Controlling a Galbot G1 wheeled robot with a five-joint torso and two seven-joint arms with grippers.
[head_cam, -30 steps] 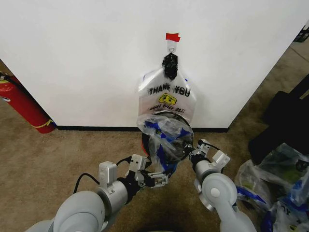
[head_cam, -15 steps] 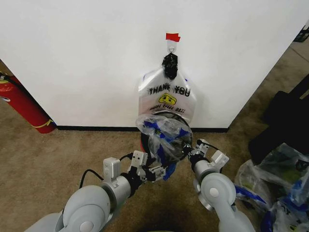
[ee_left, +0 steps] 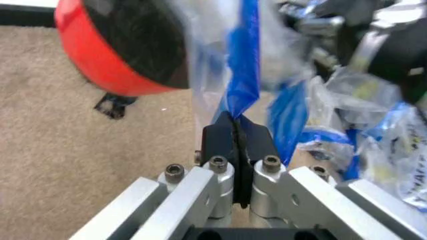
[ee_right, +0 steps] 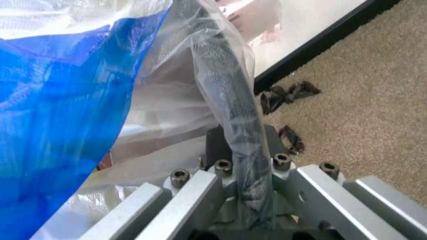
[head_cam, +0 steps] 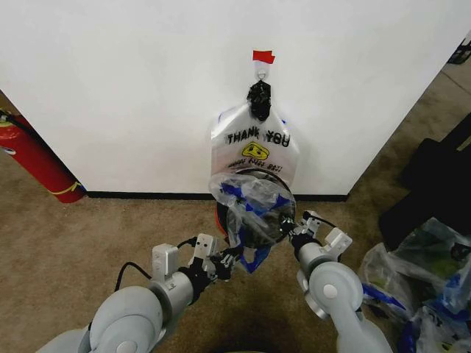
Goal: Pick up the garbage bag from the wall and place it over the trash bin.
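Observation:
The garbage bag (head_cam: 254, 206), thin translucent plastic with a blue patch, is spread over the mouth of the trash bin (head_cam: 219, 218), which stands by the wall. The bin's black mesh and red base (ee_left: 100, 65) show in the left wrist view. My left gripper (head_cam: 229, 261) is shut on a blue fold of the bag (ee_left: 243, 60) at the bin's near left side. On the bin's right side, my right gripper (head_cam: 294, 234) is shut on the bag (ee_right: 67, 100), pinching plastic wrapped round a dark curved band (ee_right: 230, 100).
A "THANK YOU" smiley bag (head_cam: 254, 147) hangs from a hook under red tape on the white wall. A red fire extinguisher (head_cam: 37, 162) stands at the left. Bulky clear bags (head_cam: 419, 279) and a dark object (head_cam: 441, 176) crowd the right. Carpet lies open at the front left.
My left gripper has closed on the bag's blue fold. The right gripper and the bin have stayed in place.

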